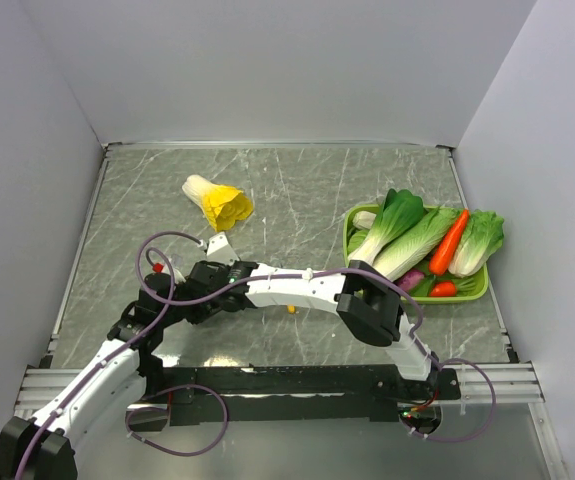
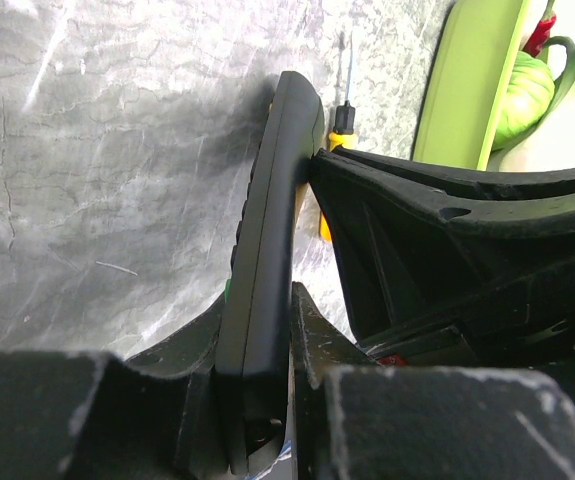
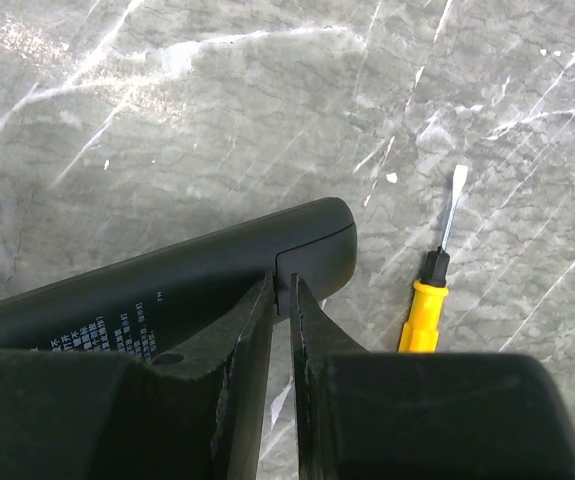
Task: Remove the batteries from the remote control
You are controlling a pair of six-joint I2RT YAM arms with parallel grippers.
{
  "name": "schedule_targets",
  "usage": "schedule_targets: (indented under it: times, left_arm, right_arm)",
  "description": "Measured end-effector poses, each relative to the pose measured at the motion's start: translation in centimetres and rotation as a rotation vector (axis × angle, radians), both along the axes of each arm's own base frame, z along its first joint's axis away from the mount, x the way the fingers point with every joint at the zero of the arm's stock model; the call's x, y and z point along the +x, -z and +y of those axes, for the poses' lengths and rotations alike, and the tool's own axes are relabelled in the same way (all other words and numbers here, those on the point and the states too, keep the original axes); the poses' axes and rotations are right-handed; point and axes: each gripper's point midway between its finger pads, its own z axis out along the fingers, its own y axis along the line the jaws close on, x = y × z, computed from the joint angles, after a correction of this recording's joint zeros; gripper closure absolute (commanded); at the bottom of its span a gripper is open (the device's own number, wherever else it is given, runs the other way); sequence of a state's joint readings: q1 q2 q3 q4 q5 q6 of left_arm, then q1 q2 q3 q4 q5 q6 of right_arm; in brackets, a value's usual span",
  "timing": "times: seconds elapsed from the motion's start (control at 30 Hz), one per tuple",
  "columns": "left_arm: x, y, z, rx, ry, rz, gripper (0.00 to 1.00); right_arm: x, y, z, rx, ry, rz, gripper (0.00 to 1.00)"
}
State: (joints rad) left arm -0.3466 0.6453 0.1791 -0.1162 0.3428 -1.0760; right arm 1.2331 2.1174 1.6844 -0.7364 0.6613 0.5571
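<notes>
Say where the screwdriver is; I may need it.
In the right wrist view, the screwdriver lies flat on the table, right of the remote control.

From here I see the remote control edge-on in the left wrist view. It is a slim, matte black bar running from the bottom centre up to the upper middle of the frame, gently bowed, with a rounded far end. It stands on its long edge rather than flat, and its near end is clamped between the fingers of the left gripper.

In the right wrist view its back face slants from the lower left up to a rounded end near the centre. That face carries small white print, and a thin seam marks off the end section, which sits in place. The closed tips of the right gripper touch it at that seam.
</notes>
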Motion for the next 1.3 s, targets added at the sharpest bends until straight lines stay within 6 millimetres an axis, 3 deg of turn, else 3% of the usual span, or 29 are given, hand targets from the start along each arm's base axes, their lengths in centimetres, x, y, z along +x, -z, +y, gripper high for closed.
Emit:
schedule_targets:
  times: [1.3]
  left_arm:
    - [0.20, -0.09, -0.23, 0.013, 0.011, 0.012, 0.99]
  right_arm:
    - [-0.01, -0.20, -0.52, -0.025, 0.032, -0.017, 0.81]
